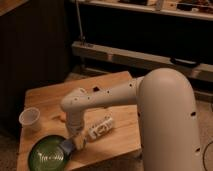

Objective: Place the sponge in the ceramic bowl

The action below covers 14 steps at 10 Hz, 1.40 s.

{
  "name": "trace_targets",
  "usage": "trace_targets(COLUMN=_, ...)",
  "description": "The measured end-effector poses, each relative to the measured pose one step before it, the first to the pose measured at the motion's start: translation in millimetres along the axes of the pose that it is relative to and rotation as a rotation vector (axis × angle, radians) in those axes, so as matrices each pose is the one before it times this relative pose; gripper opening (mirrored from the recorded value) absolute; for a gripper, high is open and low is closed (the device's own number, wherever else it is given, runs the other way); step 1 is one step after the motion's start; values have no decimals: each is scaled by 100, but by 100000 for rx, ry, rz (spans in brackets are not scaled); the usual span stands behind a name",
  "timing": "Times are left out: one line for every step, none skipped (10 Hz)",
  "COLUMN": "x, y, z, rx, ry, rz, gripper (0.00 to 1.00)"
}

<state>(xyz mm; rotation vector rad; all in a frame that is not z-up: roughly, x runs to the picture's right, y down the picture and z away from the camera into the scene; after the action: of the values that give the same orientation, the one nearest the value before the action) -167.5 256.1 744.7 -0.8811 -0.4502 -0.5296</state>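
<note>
Now we log the gripper (76, 142) at the bowl's (42, 159) right rim, jaws seemingly closed on the sponge (67, 146), which hangs over that rim. Light, soft, squashy; we'd pinch across its middle.

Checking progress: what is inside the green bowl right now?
Mostly bare green glaze. The sponge, at the gripper, overlaps the ceramic bowl's right rim; what lies beneath them is hidden.

The ceramic bowl (45, 156) is green with a darker rim. The sponge (67, 146) seems light blue, by the whitish gripper (76, 142) at the bowl's right edge. The cup (30, 119) is white and the tabletop (50, 100) tan.
</note>
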Motion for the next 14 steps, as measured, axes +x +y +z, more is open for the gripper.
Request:
trace_targets(x=1, y=19, z=13, rx=-44, ry=36, rz=-29, gripper=0)
trace_targets(x=32, y=17, z=7, rx=-9, ry=-4, rz=55, gripper=0)
trace_targets(x=9, y=9, z=1, rx=-3, ry=-12, rz=24, gripper=0)
trace_targets(x=9, y=1, z=-4, rx=13, ry=0, rz=20, gripper=0)
trace_targets(x=6, y=3, z=0, rx=5, ry=1, rz=9, gripper=0)
trace_targets(x=10, y=6, z=3, rx=-7, ry=-7, rz=24, gripper=0)
trace_targets(x=50, y=36, z=49, rx=-19, ry=-249, rz=122, gripper=0)
trace_targets(x=39, y=92, z=40, rx=53, ry=63, rz=-307, gripper=0)
trace_targets(x=-659, y=5, z=-346, rx=2004, ry=1497, rz=-3934, gripper=0)
trace_targets(x=-1090, y=-380, z=-471, rx=1610, ry=769, rz=-3787, gripper=0)
trace_targets(x=-1473, y=-635, z=-771, rx=1644, ry=762, rz=-4557, gripper=0)
trace_targets(x=-2199, y=-1173, z=-1343, rx=1757, ry=1109, rz=-6737, gripper=0)
trace_targets(x=-2707, y=-2074, z=-1552, rx=1492, ry=642, rz=-8083, gripper=0)
trace_targets(x=-1676, y=-1554, z=-640, rx=109, ry=76, rz=-5424, gripper=0)
